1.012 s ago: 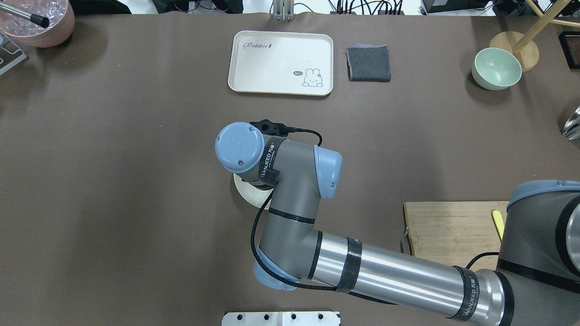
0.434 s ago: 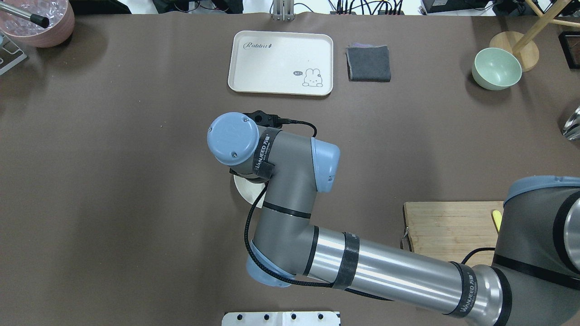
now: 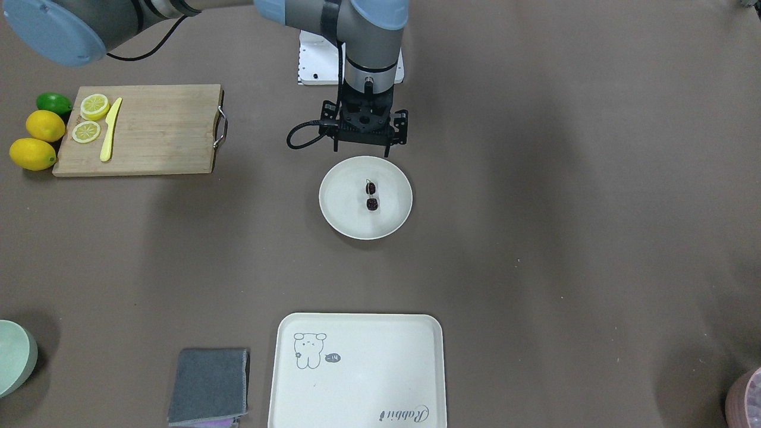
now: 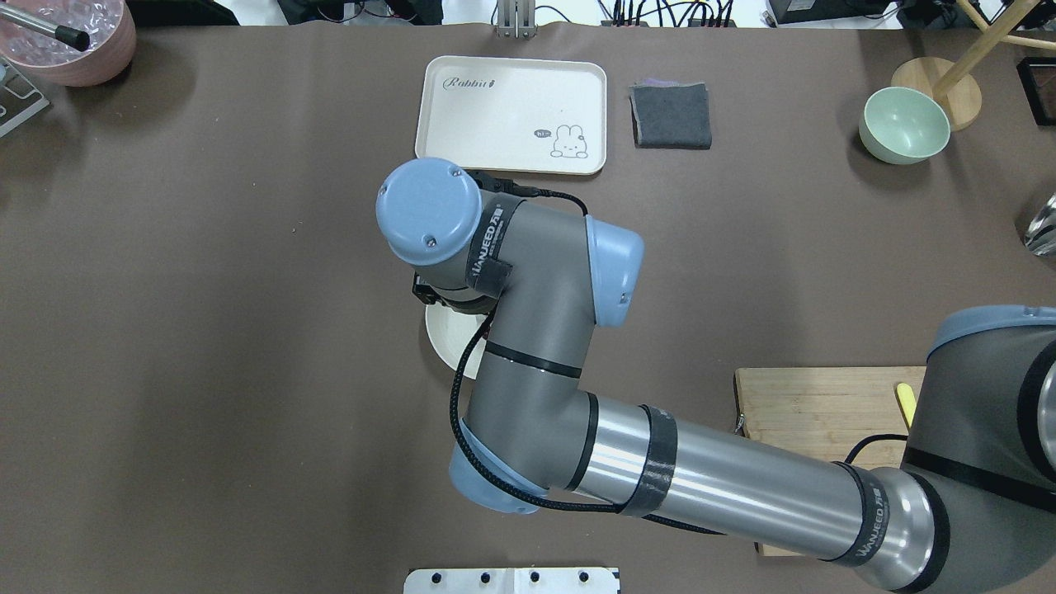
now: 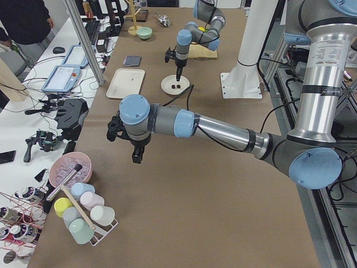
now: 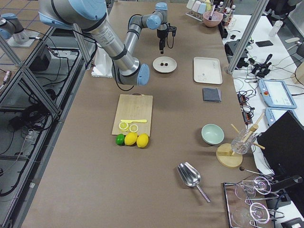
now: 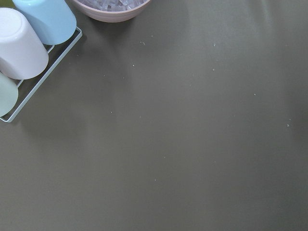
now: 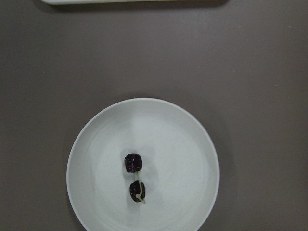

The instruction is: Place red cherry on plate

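Note:
The red cherry [image 3: 372, 204] [image 8: 133, 162], a tiny dark pair on a thin stem, lies just off the middle of the round cream plate [image 3: 333, 214] [image 8: 183, 144] at the table's centre. My right gripper [image 3: 362, 151] hangs above the plate's robot-side rim, clear of the cherry, with its fingertips apart and nothing between them. In the overhead view my right wrist hides the gripper and most of the plate [image 4: 445, 346]. My left gripper [image 5: 136, 158] hovers over bare table at the far end. It shows only in the exterior left view, so I cannot tell its state.
A wooden board [image 3: 154, 131] with lemon slices and a yellow knife lies on my right, with lemons [image 3: 35, 139] beside it. Across from the plate are the rabbit tray [image 3: 357, 368] and a grey cloth [image 3: 208, 386]. A cup rack [image 7: 29, 43] and a pink bowl [image 7: 110, 7] stand near my left gripper.
My right wrist has risen almost straight up above the plate. The plate has not moved.

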Motion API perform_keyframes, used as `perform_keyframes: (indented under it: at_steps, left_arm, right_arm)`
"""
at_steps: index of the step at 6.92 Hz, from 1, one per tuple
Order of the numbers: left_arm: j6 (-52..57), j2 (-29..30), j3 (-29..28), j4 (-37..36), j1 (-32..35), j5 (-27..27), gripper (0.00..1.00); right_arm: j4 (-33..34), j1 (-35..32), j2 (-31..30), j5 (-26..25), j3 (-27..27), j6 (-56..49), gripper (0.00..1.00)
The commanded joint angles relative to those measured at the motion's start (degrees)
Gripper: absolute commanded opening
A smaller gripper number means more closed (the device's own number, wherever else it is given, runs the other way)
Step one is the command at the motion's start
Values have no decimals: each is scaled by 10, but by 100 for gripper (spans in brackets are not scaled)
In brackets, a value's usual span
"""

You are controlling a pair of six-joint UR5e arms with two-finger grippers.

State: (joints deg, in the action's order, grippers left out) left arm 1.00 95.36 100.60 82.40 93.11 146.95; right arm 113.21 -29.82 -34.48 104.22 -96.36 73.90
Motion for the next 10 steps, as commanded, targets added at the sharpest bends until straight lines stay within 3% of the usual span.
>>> perform_keyframes:
  at_steps: [1,2,5,7,8,10]
  left_arm:
    - [-9,2,-1,-1,-1,0,98]
    - [-11,7,-13,-2,-5,-1,98]
    - [-6,24,-44,2,-39,-36,98]
    - [0,42,-100,53,-52,-61,98]
    - [-4,34,-118,100,-57,-79,98]
    - [-4,9,-104,117,-57,-75,98]
  right_arm:
    - [67,-103,-95,68,-134,-117,100]
    - [66,-170,-184,110,-196,-218,100]
    - [60,-350,-331,214,-200,-529,100]
    - [60,-463,-394,254,-169,-714,100]
    - [61,-528,-400,270,-125,-824,100]
    - [60,-589,-405,270,-61,-946,100]
